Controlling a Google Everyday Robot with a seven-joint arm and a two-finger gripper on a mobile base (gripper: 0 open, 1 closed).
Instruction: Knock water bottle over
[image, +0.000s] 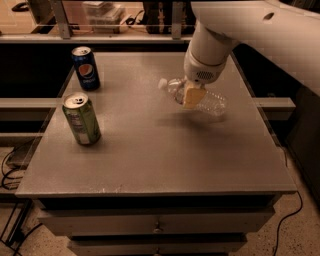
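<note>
Close to finished, judging by the lie of things. Toward the right of the flat grey metal table (150, 165), well in from every edge: the slim clear ribbed plastic water bottle with the white screw cap (212, 102), tipped far off upright. Almost lying, cap toward the left and a little raised, base toward the right and low over the tabletop. Not yet resting on the surface. Going by the shadow below, still a little clear of it.

At about the bottle's middle, hanging from the bulky white robot arm (210, 45): the tan-tipped gripper (192, 96), in front of the bottle and against it. Cannot tell whether clamped around the bottle or merely pressed to its side.

Well apart on the left, both upright and clear of the action: the blue Pepsi can (85, 68) at the back, the green soda can (81, 119) nearer the front.

Done, as a judgement — the tipping of the bottle in the gripper, or all but. Left to do: letting the bottle settle flat and free, then drawing the gripper clear. Worth minding here — a round, light bottle, likely to roll toward the right edge if nudged.
</note>
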